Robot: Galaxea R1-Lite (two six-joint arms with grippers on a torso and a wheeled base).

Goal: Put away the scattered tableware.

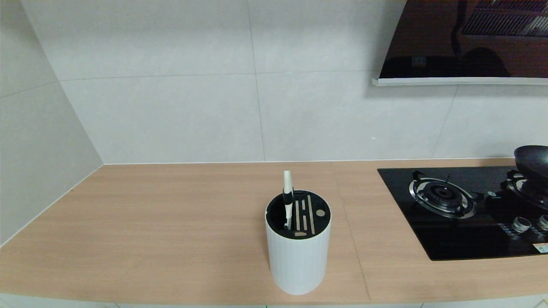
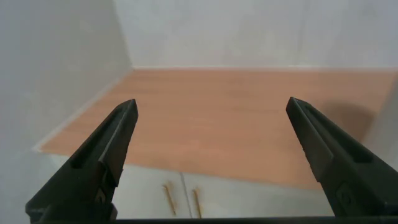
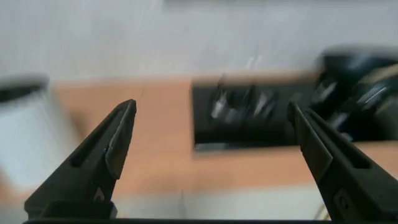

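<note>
A white ribbed holder [image 1: 298, 252] stands low in the middle of the head view, near the front edge of a wooden counter [image 1: 171, 222]. Its black top has several long slots and a deeper open pocket on the left side. One utensil [image 1: 287, 192] with a white and black handle stands upright in that pocket, its white end rising above the rim; what kind of utensil it is cannot be told. To the right of the frame a black glass stove [image 1: 454, 226] is set into the counter, well apart from the holder, and a dark pan [image 1: 533, 160] sits on the burner at the right edge. A dark hood [image 1: 466, 42] hangs in the upper right against the pale tiled wall [image 1: 171, 107]. The left gripper [image 2: 211, 106] has its jaws spread wide with nothing between them. It hangs off the front of the counter, and beyond it lie bare wood and white cupboard doors [image 2: 186, 193] with slim handles. The right gripper [image 3: 211, 106] is spread just as wide and also holds nothing. Its view is blurred, yet past the fingers the holder and the stove can be made out.
</note>
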